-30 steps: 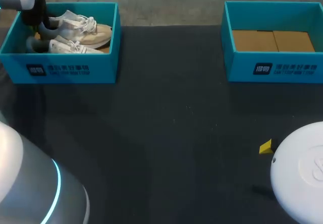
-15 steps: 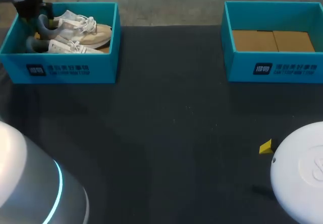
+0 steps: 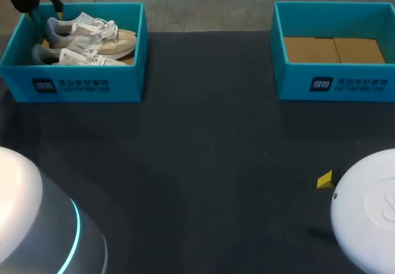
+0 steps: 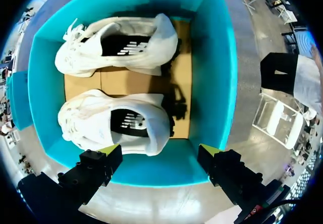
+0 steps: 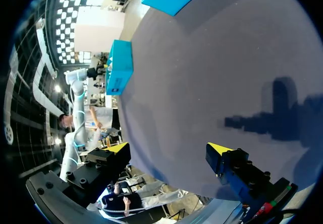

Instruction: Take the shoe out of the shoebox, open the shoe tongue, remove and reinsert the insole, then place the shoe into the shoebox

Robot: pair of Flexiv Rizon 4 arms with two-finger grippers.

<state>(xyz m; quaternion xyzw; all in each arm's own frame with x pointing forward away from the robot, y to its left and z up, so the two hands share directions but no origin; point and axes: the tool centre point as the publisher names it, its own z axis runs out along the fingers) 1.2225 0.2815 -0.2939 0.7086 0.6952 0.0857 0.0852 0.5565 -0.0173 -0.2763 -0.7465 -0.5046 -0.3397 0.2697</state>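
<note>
Two white shoes lie side by side in the left teal shoebox (image 3: 80, 86), the far shoe (image 3: 92, 33) and the near shoe (image 3: 77, 56), heels toward the box's left end. My left gripper (image 3: 38, 1) hangs above that left end, open and empty. In the left wrist view it (image 4: 159, 151) stands over the box wall (image 4: 217, 82), with one shoe (image 4: 113, 123) just ahead of its fingers and the other shoe (image 4: 118, 45) beyond. My right gripper (image 5: 169, 148) is open over bare table; in the head view only one yellow fingertip (image 3: 325, 179) shows beside the arm.
A second teal shoebox (image 3: 336, 83) stands at the back right, holding only a cardboard floor. The dark table (image 3: 210, 163) stretches between the two boxes. My arms' white bodies fill the lower corners of the head view.
My left gripper has risen out of the left shoebox, away from the far shoe's heel, toward the box's back left corner. Both shoes stay in the box. The right arm has not moved.
</note>
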